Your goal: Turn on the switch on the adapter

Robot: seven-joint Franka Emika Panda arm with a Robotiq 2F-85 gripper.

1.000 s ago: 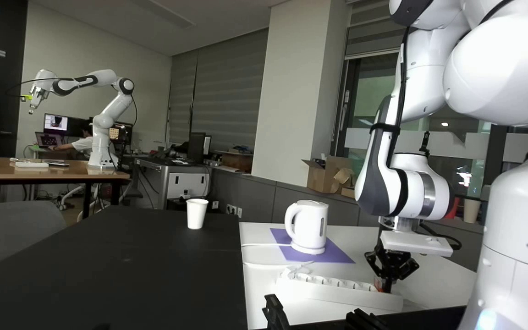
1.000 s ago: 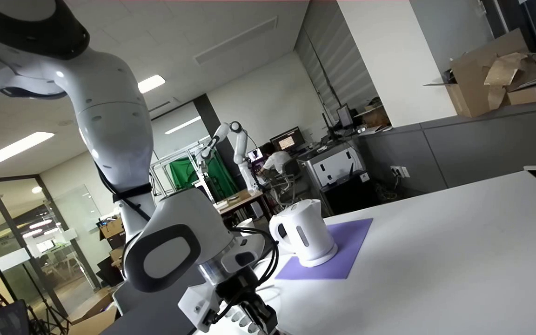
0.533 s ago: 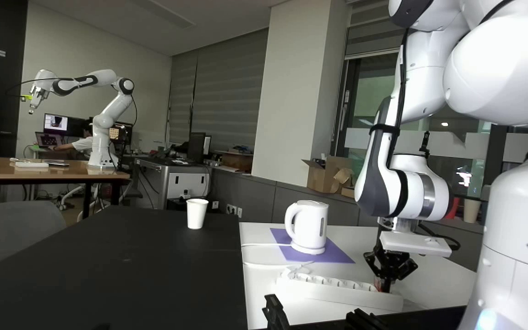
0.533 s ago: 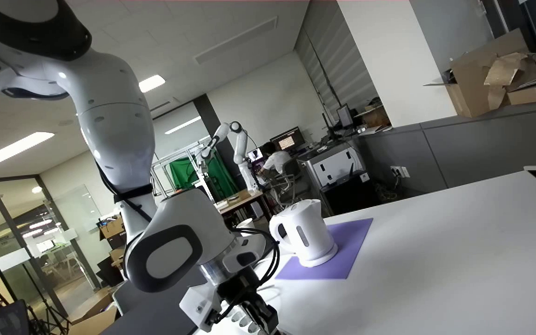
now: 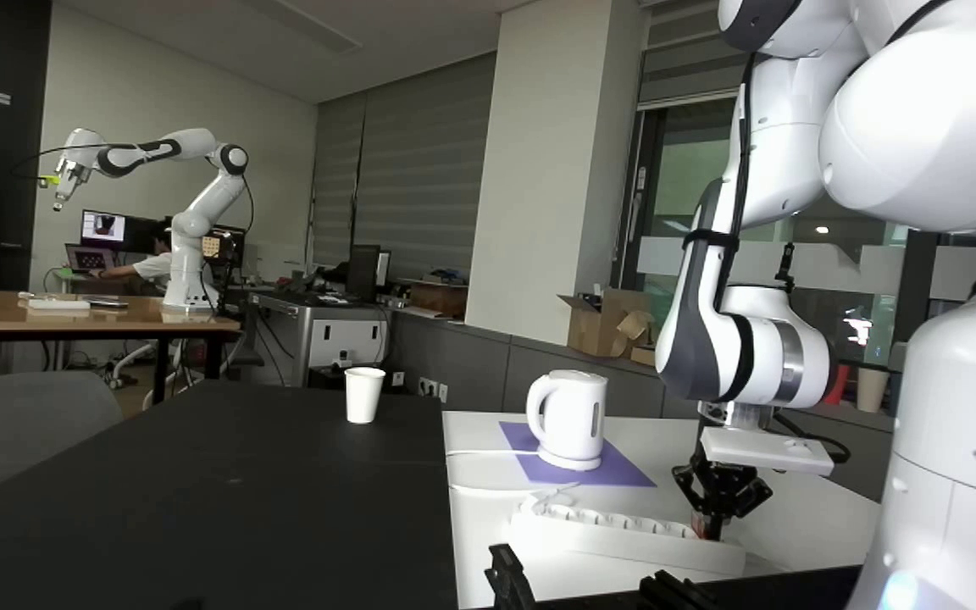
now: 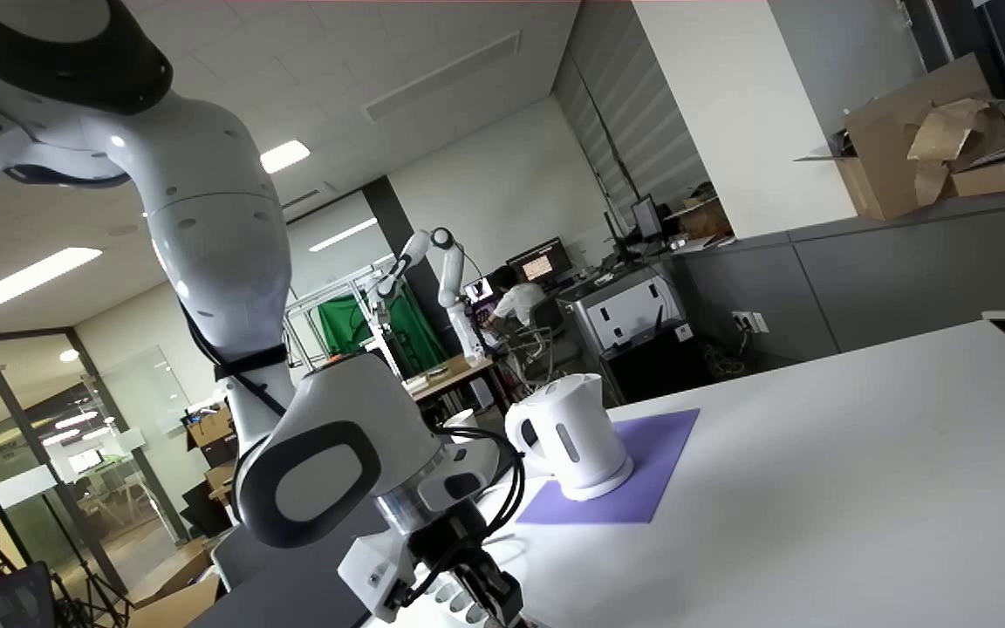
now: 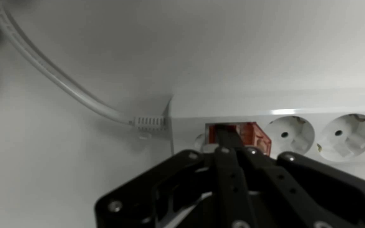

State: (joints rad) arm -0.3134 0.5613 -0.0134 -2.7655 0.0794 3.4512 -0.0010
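The adapter (image 5: 623,546) is a long white power strip on the white table in an exterior view. Its end with the cable shows in the wrist view (image 7: 233,104). The switch (image 7: 247,134) is a red rocker at that end, and a red sliver of it shows in an exterior view (image 5: 697,527). My gripper (image 7: 228,133) is shut, with nothing seen between its fingers. It points down, and its fingertips are at the switch, appearing to touch it and hiding its middle. The gripper (image 6: 502,602) and part of the strip (image 6: 450,602) show at the bottom of an exterior view.
A white kettle (image 5: 573,419) stands on a purple mat (image 5: 630,476) behind the strip; it also shows in an exterior view (image 6: 572,436). A white cable (image 7: 65,85) leaves the strip's end. A paper cup (image 5: 361,395) stands on the black table (image 5: 242,491).
My arm has shifted only very slightly, with the gripper staying at the switch. Nothing else has visibly moved.
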